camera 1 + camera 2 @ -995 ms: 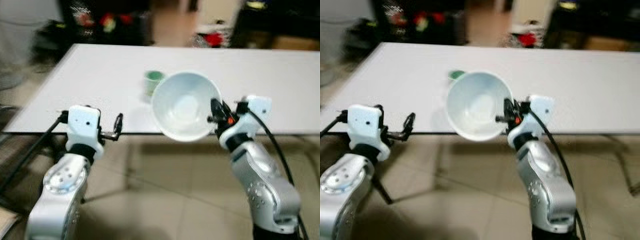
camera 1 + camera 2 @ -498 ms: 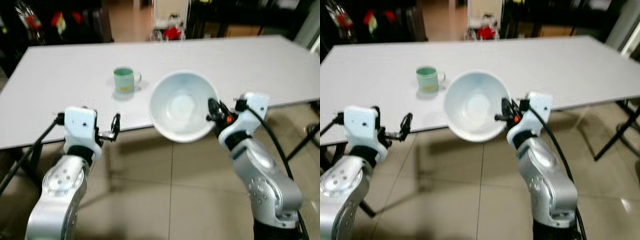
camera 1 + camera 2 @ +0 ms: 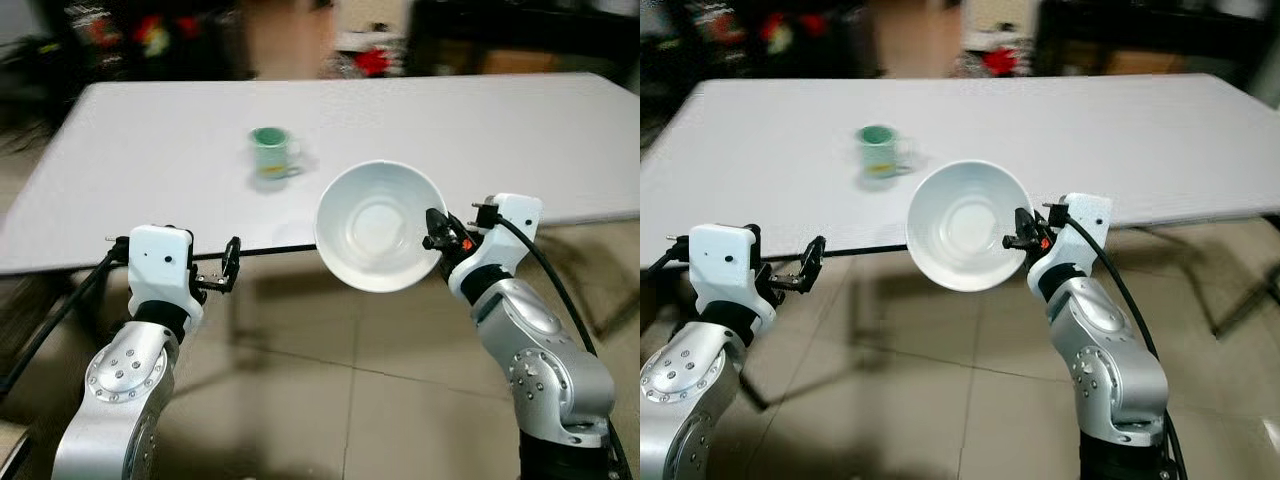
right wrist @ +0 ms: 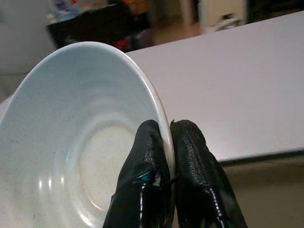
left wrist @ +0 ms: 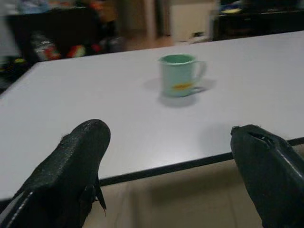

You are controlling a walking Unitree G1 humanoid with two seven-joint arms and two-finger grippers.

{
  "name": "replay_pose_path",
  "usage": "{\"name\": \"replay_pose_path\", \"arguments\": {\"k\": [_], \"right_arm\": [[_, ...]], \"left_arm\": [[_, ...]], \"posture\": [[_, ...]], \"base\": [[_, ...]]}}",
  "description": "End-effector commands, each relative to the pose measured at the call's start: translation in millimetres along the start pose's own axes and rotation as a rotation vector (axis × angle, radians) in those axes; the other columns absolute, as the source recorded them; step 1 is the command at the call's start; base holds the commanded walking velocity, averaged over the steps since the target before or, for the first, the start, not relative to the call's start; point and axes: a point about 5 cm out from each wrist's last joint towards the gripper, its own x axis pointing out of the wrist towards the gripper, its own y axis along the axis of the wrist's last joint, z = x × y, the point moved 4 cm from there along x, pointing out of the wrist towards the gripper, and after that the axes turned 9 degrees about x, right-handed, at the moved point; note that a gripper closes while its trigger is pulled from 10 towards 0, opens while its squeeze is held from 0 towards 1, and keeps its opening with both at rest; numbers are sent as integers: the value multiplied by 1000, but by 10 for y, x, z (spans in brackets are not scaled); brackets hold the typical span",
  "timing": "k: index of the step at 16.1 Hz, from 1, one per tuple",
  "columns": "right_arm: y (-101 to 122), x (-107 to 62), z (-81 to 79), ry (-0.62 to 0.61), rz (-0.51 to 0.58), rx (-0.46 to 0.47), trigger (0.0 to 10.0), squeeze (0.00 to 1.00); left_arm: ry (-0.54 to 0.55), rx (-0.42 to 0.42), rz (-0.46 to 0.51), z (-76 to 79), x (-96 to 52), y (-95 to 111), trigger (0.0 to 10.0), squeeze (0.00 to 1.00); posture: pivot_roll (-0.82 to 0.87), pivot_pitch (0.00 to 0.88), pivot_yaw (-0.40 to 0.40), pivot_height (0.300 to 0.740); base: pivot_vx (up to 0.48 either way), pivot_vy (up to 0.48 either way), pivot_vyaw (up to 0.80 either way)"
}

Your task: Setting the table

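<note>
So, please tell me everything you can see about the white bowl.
The white bowl is round, deep and glossy, like ceramic, with faint rings inside, and holds nothing. It is tilted so its opening faces the camera, in the air at the table's near edge. The right gripper pinches its rim, one finger inside and one outside.

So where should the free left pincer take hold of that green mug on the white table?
Probably by the body of the green ceramic mug, approached from the near table edge. It stands upright, its handle points sideways to the robot's right, and the open left pincer already faces it.
</note>
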Motion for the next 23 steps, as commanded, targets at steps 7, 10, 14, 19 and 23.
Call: {"name": "replay_pose_path", "arguments": {"k": [7, 10, 14, 19, 23], "right_arm": [[47, 29, -40, 32, -10, -30, 10000, 0], [20, 37, -68, 45, -13, 4, 10000, 0], [-23, 45, -112, 73, -36, 3, 10000, 0], [-72, 45, -152, 94, -59, 14, 10000, 0], [-90, 75, -235, 137, -71, -9, 10000, 0]], "left_arm": [[-7, -2, 26, 21, -31, 57, 10000, 0], [-5, 3, 27, 5, -46, 57, 10000, 0], [-4, 10, 28, -5, -58, 57, 10000, 0], [-4, 15, 23, -21, -76, 43, 10000, 0], [-6, 25, 25, -35, -87, 51, 10000, 0]], "posture": [[-51, 0, -25, 740], [-46, 0, -28, 740], [-39, 0, -33, 740], [-32, 0, -31, 740], [-17, 0, -37, 740]], "base": [[335, 0, 114], [347, 0, 533], [350, 0, 0], [350, 0, 0], [349, 0, 400]]}}
